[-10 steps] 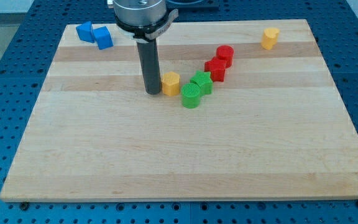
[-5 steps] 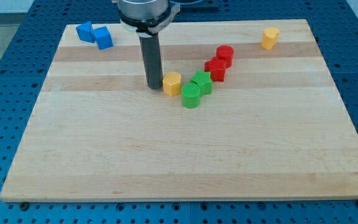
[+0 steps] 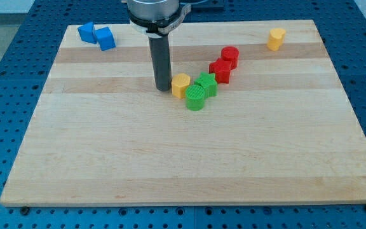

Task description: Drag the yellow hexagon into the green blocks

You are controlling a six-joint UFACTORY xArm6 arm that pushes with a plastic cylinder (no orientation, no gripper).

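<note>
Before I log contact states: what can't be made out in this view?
- Camera view: whether my tip touches the yellow hexagon; no gap is readable.
- Upper arm: cut off by the view's top.
- Hexagon against the green blocks: overlap hides any gap.

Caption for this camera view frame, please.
My tip presses the yellow hexagon from the view's left, against the green blocks mid-board.

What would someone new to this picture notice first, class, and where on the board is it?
The dark rod drops from the view's top, and my tip sits against the left side of the yellow hexagon near mid-board. That hexagon touches the green blocks, with red blocks trailing up to the right. Two blue blocks sit at top left.
</note>
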